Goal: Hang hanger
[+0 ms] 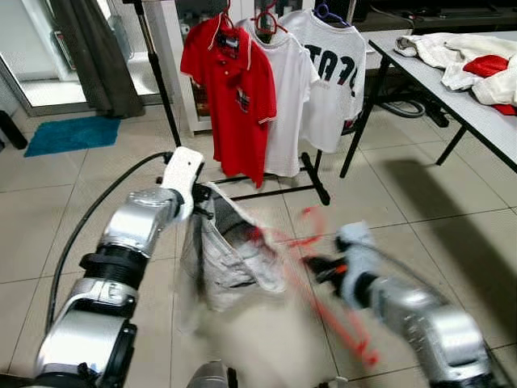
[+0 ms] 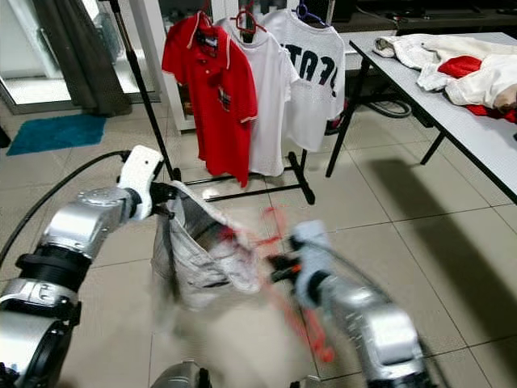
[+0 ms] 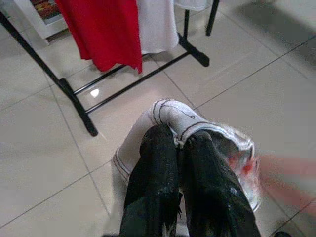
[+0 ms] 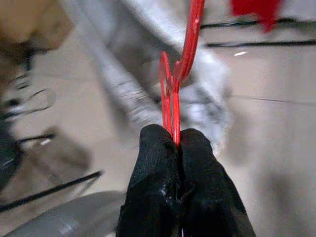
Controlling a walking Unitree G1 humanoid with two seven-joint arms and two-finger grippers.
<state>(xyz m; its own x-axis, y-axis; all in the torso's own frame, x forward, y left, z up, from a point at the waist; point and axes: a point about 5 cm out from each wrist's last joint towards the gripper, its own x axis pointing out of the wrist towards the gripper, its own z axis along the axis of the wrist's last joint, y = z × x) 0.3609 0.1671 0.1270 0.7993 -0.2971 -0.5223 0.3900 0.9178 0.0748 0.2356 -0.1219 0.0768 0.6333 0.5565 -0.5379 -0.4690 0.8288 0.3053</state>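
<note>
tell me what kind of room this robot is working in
Probably a laundry or clothes-sorting corner of a home. A floor-standing garment rack holds a red polo and white shirts on hangers, more clothes are heaped on a grey table, and the floor is tiled.

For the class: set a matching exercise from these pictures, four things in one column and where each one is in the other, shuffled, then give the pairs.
Things
1. thin red plastic hanger
2. grey-white garment
3. red polo shirt
4. pile of white and red clothes

Places
A. on the grey table
B. pinched in the left gripper
C. hanging on the black rack
D. pinched in the right gripper

Pairs: 1-D, 2-B, 3-C, 4-A
</note>
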